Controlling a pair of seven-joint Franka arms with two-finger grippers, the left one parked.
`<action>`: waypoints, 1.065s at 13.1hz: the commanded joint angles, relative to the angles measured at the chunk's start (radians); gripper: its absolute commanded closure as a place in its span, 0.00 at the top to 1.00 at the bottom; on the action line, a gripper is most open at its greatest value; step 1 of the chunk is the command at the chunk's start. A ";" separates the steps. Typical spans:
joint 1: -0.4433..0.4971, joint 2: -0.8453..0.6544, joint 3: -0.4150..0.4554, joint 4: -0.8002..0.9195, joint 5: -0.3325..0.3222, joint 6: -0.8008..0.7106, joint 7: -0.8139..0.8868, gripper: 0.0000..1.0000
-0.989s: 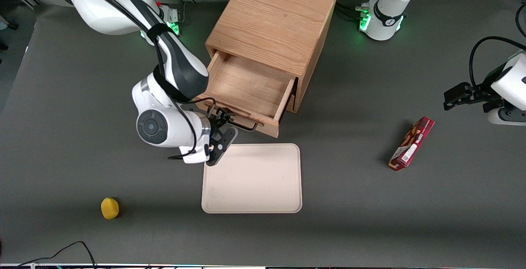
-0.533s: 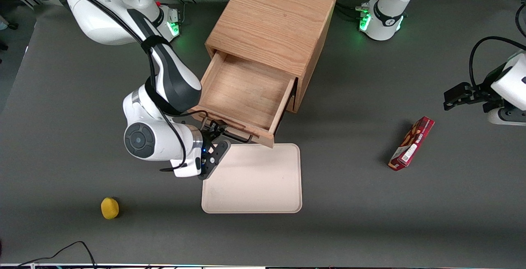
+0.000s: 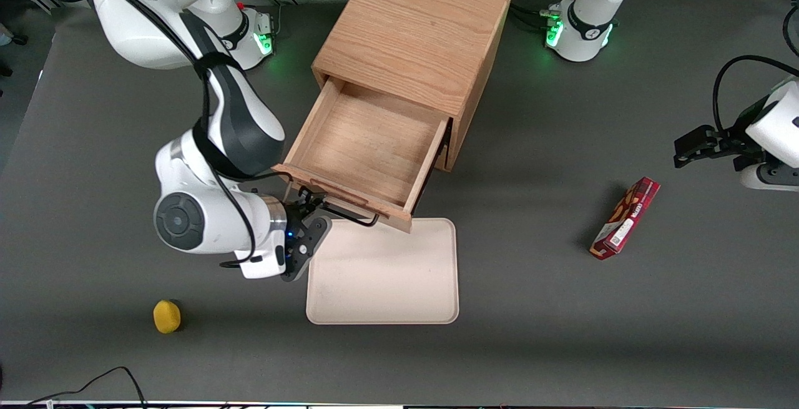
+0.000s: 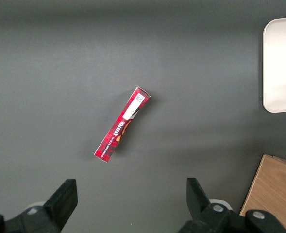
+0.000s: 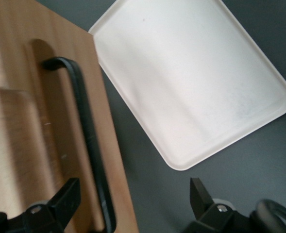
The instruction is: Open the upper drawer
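The wooden cabinet (image 3: 415, 28) stands at the middle of the table. Its upper drawer (image 3: 365, 140) is pulled far out and its oak inside is bare. The black wire handle (image 3: 349, 215) is on the drawer's front face, which juts over the edge of a tray. My right gripper (image 3: 306, 209) is at the handle's end nearest the working arm. In the right wrist view the gripper (image 5: 133, 199) is open, with the fingers wide apart. The handle (image 5: 87, 141) and the drawer front (image 5: 41, 121) lie between them, close to one finger (image 5: 67, 194). The bottom drawer is hidden under the upper one.
A cream tray (image 3: 384, 271) lies just in front of the drawer, also in the right wrist view (image 5: 191, 82). A red snack box (image 3: 625, 217) lies toward the parked arm's end, also in the left wrist view (image 4: 122, 124). A yellow object (image 3: 166, 316) sits near the table's front.
The gripper has moved nearer the front camera and toward the working arm's end. The upper drawer has come farther out with it, and its front now overlaps the tray's edge.
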 commanded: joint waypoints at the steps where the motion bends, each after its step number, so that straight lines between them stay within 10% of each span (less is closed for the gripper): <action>1: 0.006 -0.107 -0.007 0.046 -0.003 -0.083 0.043 1.00; 4: 0.008 -0.270 -0.021 0.032 -0.041 -0.136 0.263 1.00; 7: 0.006 -0.425 -0.023 -0.066 -0.233 -0.191 0.452 1.00; 14: -0.041 -0.826 -0.277 -0.583 -0.160 -0.138 0.496 1.00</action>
